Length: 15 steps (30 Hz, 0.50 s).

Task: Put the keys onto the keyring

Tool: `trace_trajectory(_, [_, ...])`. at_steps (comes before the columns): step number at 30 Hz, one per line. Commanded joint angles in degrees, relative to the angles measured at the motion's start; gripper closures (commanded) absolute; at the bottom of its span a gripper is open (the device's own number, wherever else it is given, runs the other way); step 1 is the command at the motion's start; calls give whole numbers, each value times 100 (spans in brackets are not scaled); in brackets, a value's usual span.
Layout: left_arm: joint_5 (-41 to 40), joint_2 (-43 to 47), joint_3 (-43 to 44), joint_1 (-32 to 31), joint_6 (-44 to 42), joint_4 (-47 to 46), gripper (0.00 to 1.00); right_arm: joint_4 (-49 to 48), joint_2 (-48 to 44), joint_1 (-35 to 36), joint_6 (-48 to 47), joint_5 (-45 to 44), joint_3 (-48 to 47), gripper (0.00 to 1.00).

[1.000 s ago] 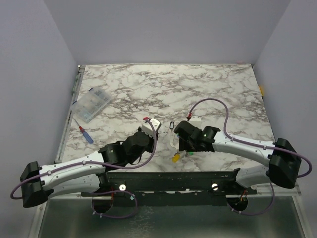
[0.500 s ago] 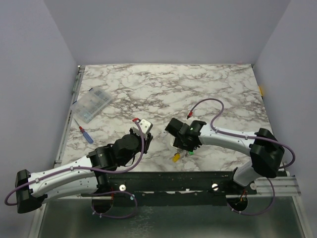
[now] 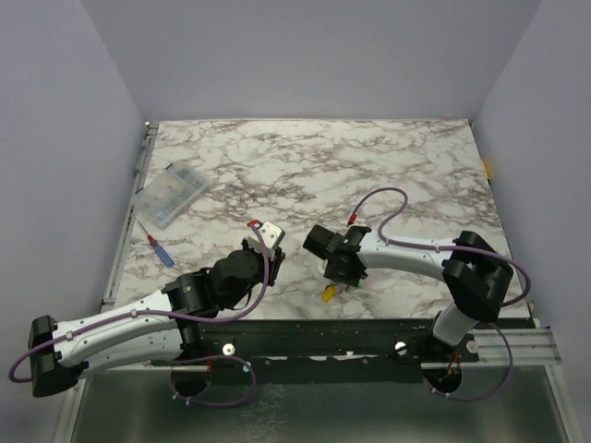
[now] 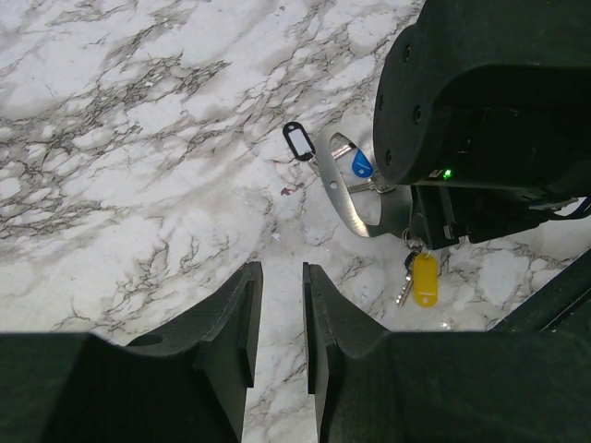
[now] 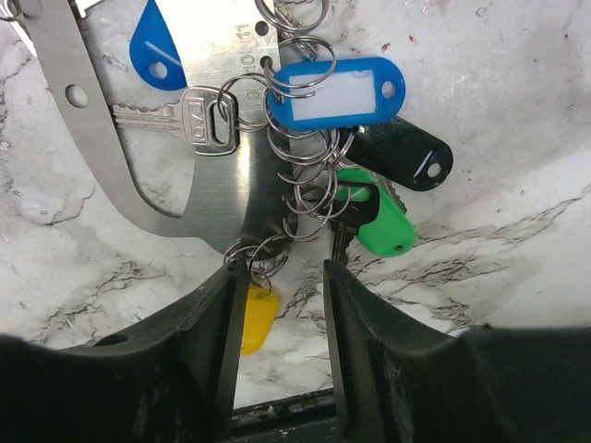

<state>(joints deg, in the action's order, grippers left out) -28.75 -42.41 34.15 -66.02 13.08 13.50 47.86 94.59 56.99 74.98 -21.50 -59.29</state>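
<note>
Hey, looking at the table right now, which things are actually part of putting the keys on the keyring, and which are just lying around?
For the job:
- keys
- coloured tags
- chain of rings
- probably the metal plate under them

Lying about, far left:
- clear compartment box
- screwdriver

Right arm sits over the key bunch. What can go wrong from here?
1. The jaws of the right gripper straddle several linked split rings; closing may pinch the wrong one.
2. The metal plate lies under part of the bunch, so a tug could drag it and the silver key along.
3. The left gripper hangs close by; the arms might collide.
</note>
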Motion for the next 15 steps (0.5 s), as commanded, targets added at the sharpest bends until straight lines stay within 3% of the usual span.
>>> trace_trajectory(1, [81, 58, -23, -16, 49, 138, 70, 186, 92, -4, 40, -337, -83, 54])
trace_trajectory(8, [55, 29, -23, -12, 64, 139, 70, 401, -57, -4, -16, -570, -67, 61])
trace_trajectory(15, [15, 5, -39, -16, 74, 141, 70, 457, -235, -4, -55, -717, 39, 76])
